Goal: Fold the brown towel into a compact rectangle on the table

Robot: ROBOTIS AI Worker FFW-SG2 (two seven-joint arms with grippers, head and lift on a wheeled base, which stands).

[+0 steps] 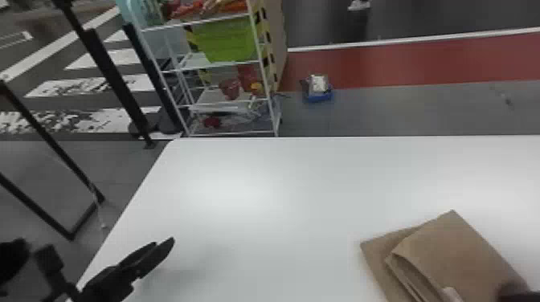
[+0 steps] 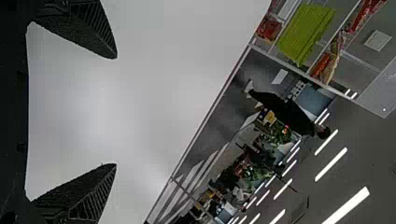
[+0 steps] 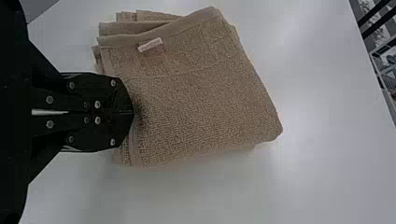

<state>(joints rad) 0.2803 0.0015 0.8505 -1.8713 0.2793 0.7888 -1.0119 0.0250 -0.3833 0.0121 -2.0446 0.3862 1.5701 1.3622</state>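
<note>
On the white counter (image 1: 261,200), toward the robot's right: one brown towel (image 1: 462,253), folded in layers, right gripper (image 1: 516,292) at its edge.
Towel lies as a thick, roughly four-sided stack; a lower layer juts beyond the upper one, and a small white label (image 3: 150,44) sits near one hemmed border. Right gripper: jaws brought together, tips at the towel's edge; whether cloth is pinched between them, I cannot tell. Left gripper (image 1: 164,241): stands over the counter's left side, well apart from the towel, jaws spread wide, holding nothing. Beyond the counter: one white rack (image 1: 221,62) bearing a green bin (image 1: 227,40).
</note>
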